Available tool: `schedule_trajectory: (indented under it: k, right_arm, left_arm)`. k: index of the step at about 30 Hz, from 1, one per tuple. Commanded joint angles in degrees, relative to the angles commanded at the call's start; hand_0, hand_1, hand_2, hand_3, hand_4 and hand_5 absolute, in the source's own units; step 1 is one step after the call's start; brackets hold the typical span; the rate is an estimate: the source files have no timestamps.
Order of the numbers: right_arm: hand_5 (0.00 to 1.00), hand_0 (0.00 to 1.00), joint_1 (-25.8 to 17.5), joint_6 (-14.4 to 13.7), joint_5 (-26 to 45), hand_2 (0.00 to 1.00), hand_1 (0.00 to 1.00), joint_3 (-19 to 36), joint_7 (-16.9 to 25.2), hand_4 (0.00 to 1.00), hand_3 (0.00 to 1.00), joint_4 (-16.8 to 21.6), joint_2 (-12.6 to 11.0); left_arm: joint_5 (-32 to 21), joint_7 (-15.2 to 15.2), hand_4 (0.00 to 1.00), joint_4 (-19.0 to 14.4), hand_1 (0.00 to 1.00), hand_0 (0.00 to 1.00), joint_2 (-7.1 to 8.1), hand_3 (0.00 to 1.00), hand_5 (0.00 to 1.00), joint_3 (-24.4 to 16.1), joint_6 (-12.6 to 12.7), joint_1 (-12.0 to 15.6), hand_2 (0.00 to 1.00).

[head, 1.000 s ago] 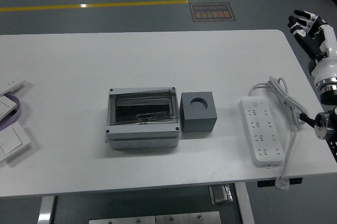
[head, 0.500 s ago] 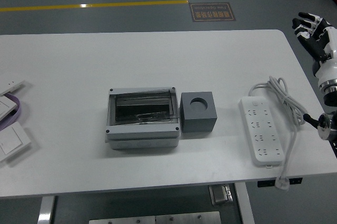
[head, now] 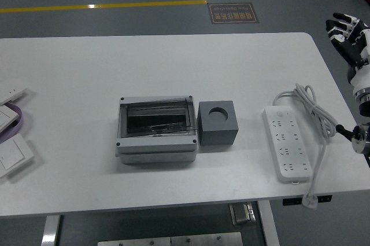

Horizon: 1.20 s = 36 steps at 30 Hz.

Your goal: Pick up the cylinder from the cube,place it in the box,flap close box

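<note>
Retreating farther right off the table's edge, the right hand (head: pixel 347 30) stays open, empty.

Dark grey cube (head: pixel 217 122), pale grey box (head: pixel 156 128), apparently smoky-lidded.

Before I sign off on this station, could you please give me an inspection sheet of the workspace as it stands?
Surface: white table, level, no spills seen.
Job's things: grey box at centre, its clear flap down; dark grey cube close against its right side, round socket on top, no cylinder showing in it.
Clutter: white power strip at right; white switch plates at the left edge.
Hands: right hand raised beyond the table's right edge, fingers spread, holding nothing; left hand nothing seen.
Cables: white cord coiled beside the strip, plug hanging over the near edge.
Surroundings: grey floor, yellow line, floor sign.
</note>
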Motion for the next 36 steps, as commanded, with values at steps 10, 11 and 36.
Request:
schedule_trajectory:
  k: [10,11,36]
  right_arm:
    - [0.316,0.77,0.37,1.03,1.28,0.71,0.696,-1.17,1.27,0.796,0.74,-0.6,-0.16]
    - [0.316,0.77,0.41,1.11,1.34,0.71,0.696,-1.34,1.36,0.796,0.74,-0.6,-0.18]
    - [0.002,0.766,1.32,0.46,1.8,0.739,0.727,-3.62,3.23,0.656,0.757,-1.11,-0.53]
  left_arm:
    - [0.0,0.1,0.733,-0.06,0.551,0.607,-0.1,0.63,0.221,0.03,-0.27,-0.15,0.577]
    - [-0.05,0.1,0.733,-0.06,0.551,0.607,-0.1,0.63,0.221,0.08,-0.28,-0.16,0.577]
    - [-0.04,0.15,0.74,-0.18,0.561,0.608,0.44,0.633,0.227,0.55,-0.38,-0.33,0.582]
